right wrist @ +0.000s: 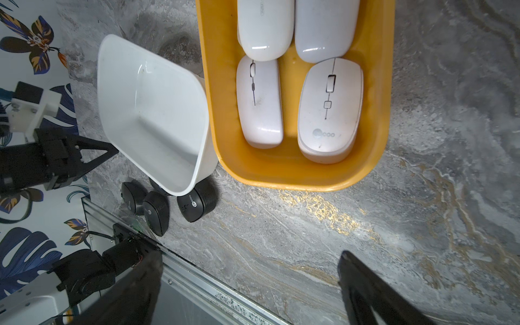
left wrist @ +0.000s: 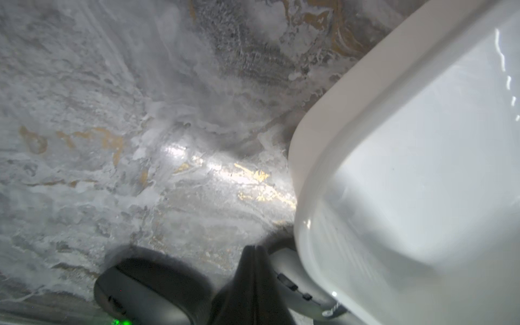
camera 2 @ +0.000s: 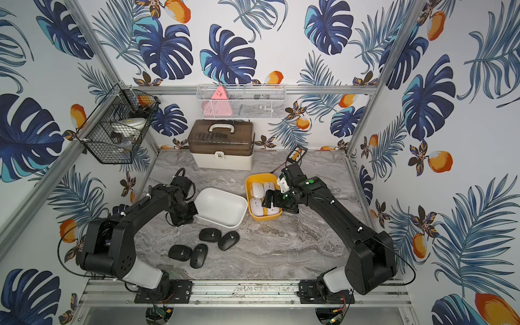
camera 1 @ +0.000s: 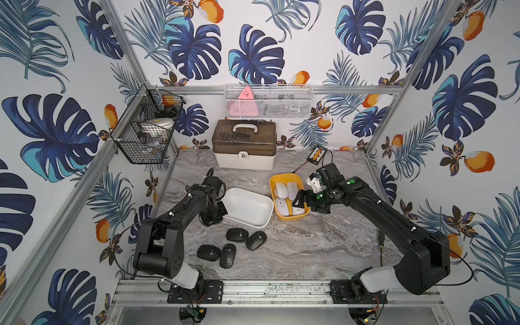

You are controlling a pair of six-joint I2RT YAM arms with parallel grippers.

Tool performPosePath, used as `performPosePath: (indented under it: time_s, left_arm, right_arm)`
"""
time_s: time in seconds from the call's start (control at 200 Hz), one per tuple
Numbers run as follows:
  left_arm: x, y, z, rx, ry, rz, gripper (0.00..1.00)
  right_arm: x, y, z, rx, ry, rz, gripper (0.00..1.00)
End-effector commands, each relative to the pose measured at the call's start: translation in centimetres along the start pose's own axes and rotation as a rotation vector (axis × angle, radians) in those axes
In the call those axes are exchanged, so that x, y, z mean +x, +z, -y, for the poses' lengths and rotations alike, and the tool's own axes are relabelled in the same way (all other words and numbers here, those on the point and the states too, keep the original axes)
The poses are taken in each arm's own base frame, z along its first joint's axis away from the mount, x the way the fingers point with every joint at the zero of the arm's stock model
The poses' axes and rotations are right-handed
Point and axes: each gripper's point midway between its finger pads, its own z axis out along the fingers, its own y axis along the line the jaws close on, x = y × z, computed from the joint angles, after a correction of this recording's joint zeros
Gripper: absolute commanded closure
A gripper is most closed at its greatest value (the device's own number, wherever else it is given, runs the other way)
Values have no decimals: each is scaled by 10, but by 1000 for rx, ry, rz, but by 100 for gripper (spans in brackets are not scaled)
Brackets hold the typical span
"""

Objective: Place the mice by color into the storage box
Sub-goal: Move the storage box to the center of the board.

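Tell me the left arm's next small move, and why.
Probably open the left gripper and bring it toward the nearest black mouse. Its fingers are shut on nothing beside the white bin, which is empty, while all four black mice lie on the table near it. The four white mice already sit in the yellow bin, so only the black ones seem left.

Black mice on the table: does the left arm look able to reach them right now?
Probably yes. The black mice lie on open tabletop right by the left gripper, which is shut and empty beside the white bin. Nothing stands between; the jaws would need to open first.
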Motion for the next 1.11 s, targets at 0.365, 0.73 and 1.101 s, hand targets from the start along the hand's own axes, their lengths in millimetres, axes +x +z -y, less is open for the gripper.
performPosePath:
  time_s: [0.365, 0.73, 1.101]
  left_arm:
    - [-58, 17, 60, -64, 221, 145, 89]
    - [-52, 29, 116, -62, 415, 171, 87]
    - [-12, -2, 92, -48, 466, 129, 44]
  right_arm:
    - [7, -2, 9, 18, -18, -15, 2]
    - [15, 0, 16, 34, -11, -31, 2]
    - [16, 2, 15, 25, 0, -39, 2]
